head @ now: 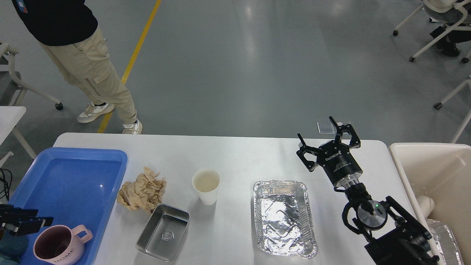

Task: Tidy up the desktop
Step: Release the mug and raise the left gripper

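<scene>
With the pink ribbed mug (59, 245) standing in the blue plastic tray (73, 184) at eight o'clock on the white worktop (235, 154), the left gripper (22, 223), apparently parted beside its rim, should lift clear before the wide-open, empty right gripper (328, 141) works.

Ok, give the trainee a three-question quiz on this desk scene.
1. True or false: the mug sits in the blue tray.
2. Which lies nearest the paper cup? A foil tray B crumpled paper C steel pan
3. Fill in: the right gripper hangs open over the ____.

Key: 1 true; 2 C; 3 desktop.
</scene>
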